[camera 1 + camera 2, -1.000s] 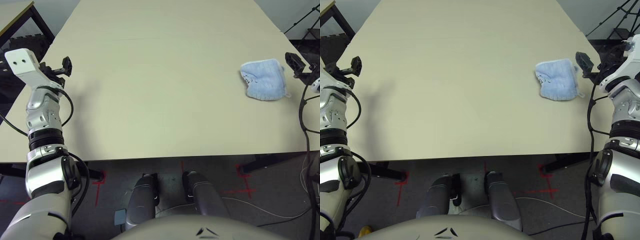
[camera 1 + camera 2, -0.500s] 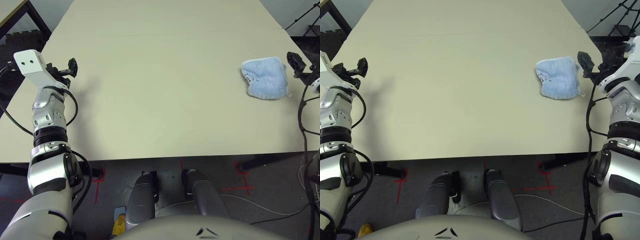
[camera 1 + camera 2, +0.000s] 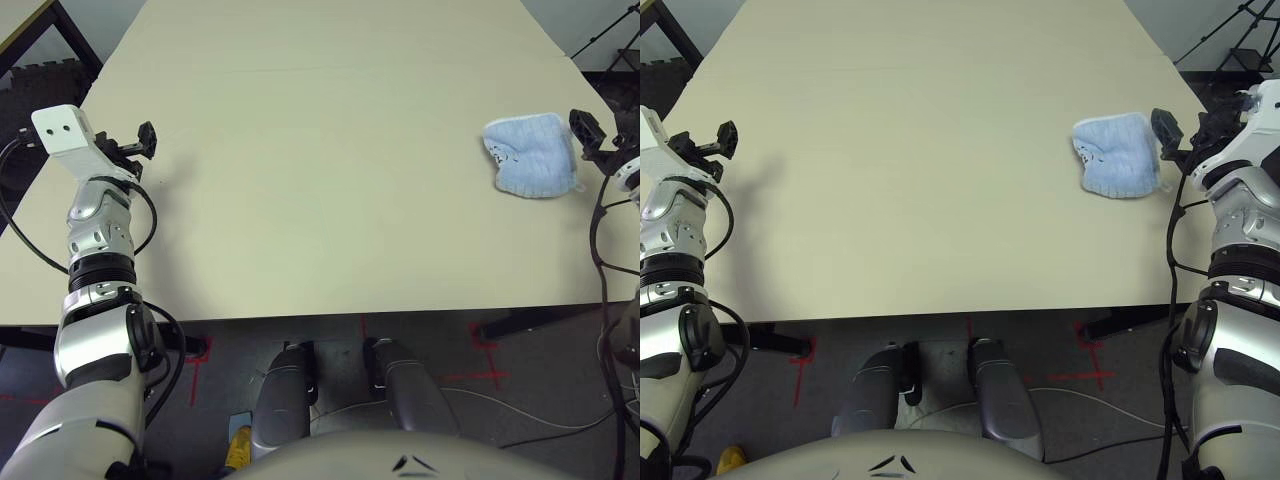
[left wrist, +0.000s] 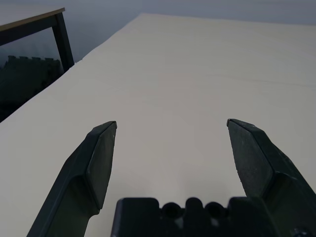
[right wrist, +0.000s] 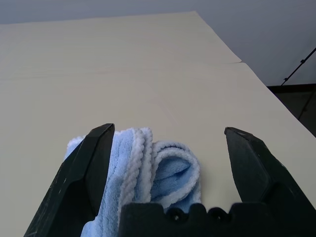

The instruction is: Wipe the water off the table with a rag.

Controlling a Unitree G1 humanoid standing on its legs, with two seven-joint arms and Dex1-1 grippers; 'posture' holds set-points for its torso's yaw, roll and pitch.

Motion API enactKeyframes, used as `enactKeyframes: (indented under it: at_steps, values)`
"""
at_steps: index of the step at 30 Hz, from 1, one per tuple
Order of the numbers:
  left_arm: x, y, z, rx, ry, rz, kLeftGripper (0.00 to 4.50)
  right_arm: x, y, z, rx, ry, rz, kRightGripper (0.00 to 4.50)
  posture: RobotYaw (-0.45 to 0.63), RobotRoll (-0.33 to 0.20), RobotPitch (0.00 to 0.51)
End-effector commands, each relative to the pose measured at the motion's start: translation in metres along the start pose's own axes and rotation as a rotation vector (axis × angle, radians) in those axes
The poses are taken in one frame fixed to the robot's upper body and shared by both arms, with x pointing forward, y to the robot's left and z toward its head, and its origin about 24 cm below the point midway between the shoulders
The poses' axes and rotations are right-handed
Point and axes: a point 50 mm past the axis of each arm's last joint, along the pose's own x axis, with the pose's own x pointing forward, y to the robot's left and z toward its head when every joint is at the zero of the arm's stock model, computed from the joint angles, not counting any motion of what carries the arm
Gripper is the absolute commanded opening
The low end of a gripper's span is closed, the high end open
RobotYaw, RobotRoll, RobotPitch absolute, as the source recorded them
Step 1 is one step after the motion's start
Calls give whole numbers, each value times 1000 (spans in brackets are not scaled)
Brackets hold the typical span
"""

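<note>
I can read no words, brands or numbers anywhere in my views. The rag [image 3: 530, 156], lying toward 2 o'clock on the surface [image 3: 320, 150], carries a small dark printed mark along its left edge, but it is too small for me to make out as letters. Red cross-shaped marks [image 3: 492, 374] are on the floor under the near edge, plain signs with no writing.

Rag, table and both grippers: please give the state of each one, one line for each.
rag: folded, lying on the table near its right edge, not gripped.
table: bare pale top, no drops visible.
right gripper: open, just beside the rag.
left gripper: open, holding nothing, over the table's left edge.
</note>
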Motion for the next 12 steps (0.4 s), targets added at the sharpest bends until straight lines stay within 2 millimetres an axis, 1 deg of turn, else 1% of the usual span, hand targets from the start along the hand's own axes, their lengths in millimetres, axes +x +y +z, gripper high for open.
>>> enactKeyframes:
  at_steps: [1,12]
  values:
    - [0,3,-2,6,11,13,4500,0,0,-1,12,-10,0,4449,-159,0,181]
    - [1,1,-1,4,1,14,4500,2,1,0,17,-10,1,4449,-146,0,166]
